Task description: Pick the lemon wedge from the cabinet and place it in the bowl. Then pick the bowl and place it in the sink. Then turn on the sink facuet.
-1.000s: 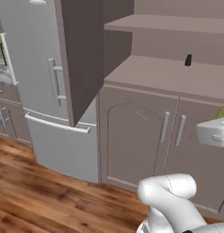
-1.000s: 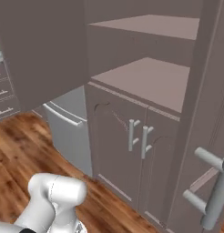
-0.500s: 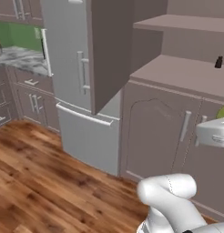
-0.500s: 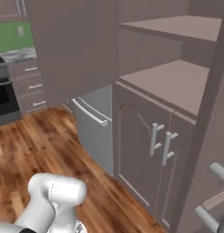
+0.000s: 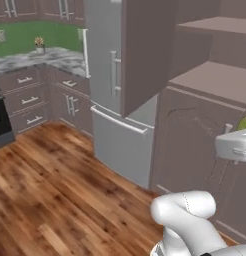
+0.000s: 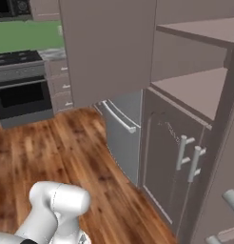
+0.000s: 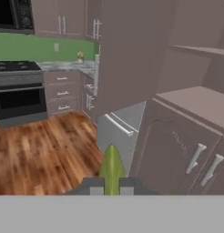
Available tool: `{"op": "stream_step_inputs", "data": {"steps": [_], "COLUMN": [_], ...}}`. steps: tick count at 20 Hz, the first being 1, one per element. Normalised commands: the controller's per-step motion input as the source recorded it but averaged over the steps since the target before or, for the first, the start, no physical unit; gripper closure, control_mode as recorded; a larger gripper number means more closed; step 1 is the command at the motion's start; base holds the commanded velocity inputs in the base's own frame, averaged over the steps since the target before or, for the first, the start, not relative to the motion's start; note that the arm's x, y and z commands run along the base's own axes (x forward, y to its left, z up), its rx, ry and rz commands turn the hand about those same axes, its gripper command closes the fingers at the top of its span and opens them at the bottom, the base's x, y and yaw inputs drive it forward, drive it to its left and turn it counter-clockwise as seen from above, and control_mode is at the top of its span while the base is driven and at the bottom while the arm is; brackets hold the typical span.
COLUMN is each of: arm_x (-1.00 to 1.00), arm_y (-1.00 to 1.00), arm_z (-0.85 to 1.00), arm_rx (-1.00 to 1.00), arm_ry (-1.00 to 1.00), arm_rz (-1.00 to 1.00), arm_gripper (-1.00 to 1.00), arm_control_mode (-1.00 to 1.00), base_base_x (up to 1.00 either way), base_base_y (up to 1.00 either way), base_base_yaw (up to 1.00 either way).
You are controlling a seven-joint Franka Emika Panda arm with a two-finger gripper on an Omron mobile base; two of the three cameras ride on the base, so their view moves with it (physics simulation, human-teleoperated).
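My gripper (image 7: 112,184) is shut on the lemon wedge (image 7: 112,169), a narrow yellow-green sliver standing up between the two dark fingertips in the hand view. In the left base view the lemon wedge (image 5: 244,123) peeks over the white hand at the right edge, in front of the cabinet (image 5: 205,135). The taupe cabinet (image 7: 191,113) has open shelves above panelled doors with silver bar handles, and sits at the right of the right base view (image 6: 190,105) as well. The bowl, the sink and the sink faucet are out of view.
A steel refrigerator (image 5: 117,100) stands left of the cabinet. Further left are a marble counter (image 5: 42,57) over drawers and a black stove (image 6: 24,93) against a green wall. Wooden floor (image 5: 55,190) spreads in front.
The whole picture has slid right in both base views: the camera has turned left, bringing the counter and stove into view. The lemon wedge stays in the gripper.
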Motion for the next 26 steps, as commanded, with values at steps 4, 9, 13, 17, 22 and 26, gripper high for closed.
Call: {"op": "stream_step_inputs", "data": {"steps": [4,9,13,17,22,26], "arm_x": [0.0,0.0,0.0,0.0,0.0,0.0], "arm_y": [0.0,0.0,0.0,0.0,0.0,0.0], "arm_z": [0.0,0.0,0.0,0.0,0.0,0.0], "arm_rx": [0.0,0.0,0.0,0.0,0.0,0.0], "arm_ry": [0.0,0.0,0.0,0.0,0.0,0.0], "arm_rz": [0.0,0.0,0.0,0.0,0.0,0.0], "arm_gripper": [1.0,1.0,1.0,1.0,1.0,1.0], "arm_control_mode": [1.0,1.0,1.0,1.0,1.0,1.0], "base_base_x": [-0.46,-0.45,-0.29,-0.14,0.0,0.0], "base_base_y": [0.0,0.0,0.04,0.22,0.35,0.47], "base_base_yaw": [0.33,0.32,0.36,0.37,0.32,0.27]}}
